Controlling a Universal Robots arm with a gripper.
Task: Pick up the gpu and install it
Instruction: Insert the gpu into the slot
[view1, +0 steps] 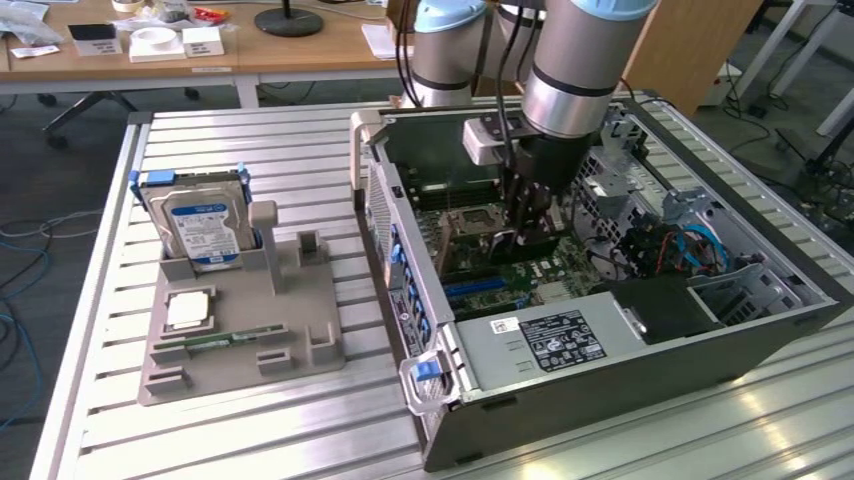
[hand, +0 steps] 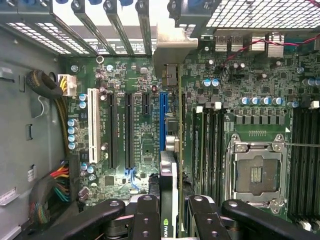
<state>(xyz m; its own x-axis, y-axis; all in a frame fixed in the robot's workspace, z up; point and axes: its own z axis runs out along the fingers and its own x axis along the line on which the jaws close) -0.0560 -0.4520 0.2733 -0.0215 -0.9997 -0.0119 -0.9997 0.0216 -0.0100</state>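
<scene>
The computer case (view1: 441, 420) lies open on the slatted metal table, and my gripper (view1: 525, 235) reaches down into it over the motherboard (hand: 140, 150). It is shut on the gpu (view1: 511, 252), which hangs edge-on below the fingers. In the wrist view the gpu (hand: 169, 180) runs as a thin card between my black fingers (hand: 147, 210), with its metal bracket (hand: 172, 47) at the case's slotted rear wall. The card lies along the blue expansion slot (hand: 162, 120); I cannot tell whether it sits in the slot.
A grey holder (view1: 240, 345) on the exterior view's left carries a silver hard drive (view1: 200, 225), a processor chip (view1: 187, 310) and a green memory stick (view1: 220, 340). Inside the case are the processor socket (hand: 255, 172), memory slots (hand: 210, 150), cable bundles (hand: 50, 192) and the power supply (view1: 554, 340).
</scene>
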